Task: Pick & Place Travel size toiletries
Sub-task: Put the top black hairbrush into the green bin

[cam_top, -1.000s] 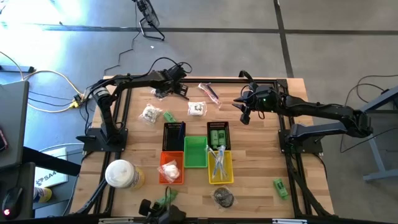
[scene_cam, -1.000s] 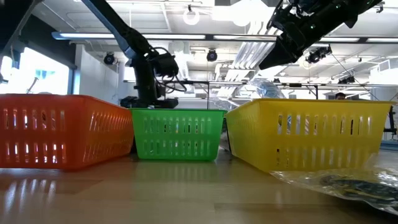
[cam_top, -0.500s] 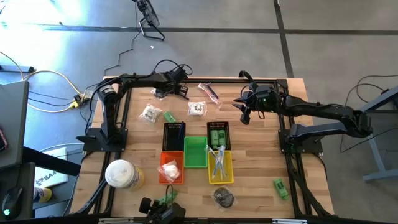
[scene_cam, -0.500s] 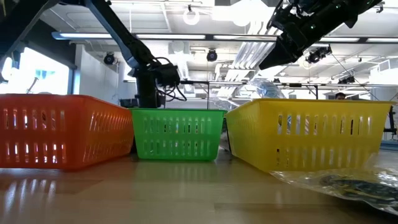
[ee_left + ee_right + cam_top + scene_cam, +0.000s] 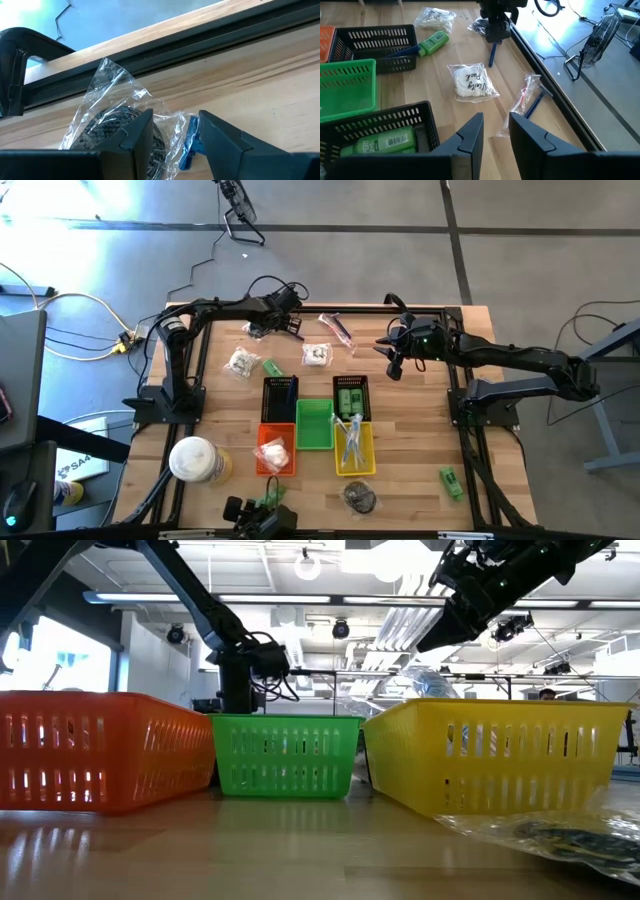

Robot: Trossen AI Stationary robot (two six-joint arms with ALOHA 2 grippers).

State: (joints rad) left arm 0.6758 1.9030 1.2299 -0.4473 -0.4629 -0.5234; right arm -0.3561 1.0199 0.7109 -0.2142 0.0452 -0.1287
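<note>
The left gripper (image 5: pixel 172 137) is lowered at the far-left edge of the table (image 5: pixel 420 480), and its fingers (image 5: pixel 137 137) stand parted over one edge of a clear-wrapped dark coiled item (image 5: pixel 117 132). Whether the pads already press the wrap cannot be told. A blue stick (image 5: pixel 187 145) lies just beside the wrap, close to the other finger.

Handling judgement: the packet is light and its film is loose, crinkled and slippery. The film will deform before it transmits force. Take hold across the dark coiled core, not across the free film at the corners. A grip on film alone is likely to slide or tear. The blue stick could be caught in the same closure.

Toward the near-left, a clear-wrapped white piece (image 5: pixel 241 362) and a small green tube (image 5: pixel 270 367) lie loose on the wood. The tube is stiff and round. Grip it across its middle to prevent rolling.

At centre, the green basket is empty, while the orange basket, yellow basket (image 5: pixel 370 462) and two black baskets (image 5: pixel 280 383) already contain some items. A wrapped white pad (image 5: pixel 470 82) lies far of them. It is soft and compressible.

To the right, a slim wrapped toothbrush and an unwrapped razor lie at the far edge. Each is rigid, so grip it mid-handle. The right gripper (image 5: pixel 495 132) hangs above the table at far right with its fingers slightly apart and holding nothing.
</note>
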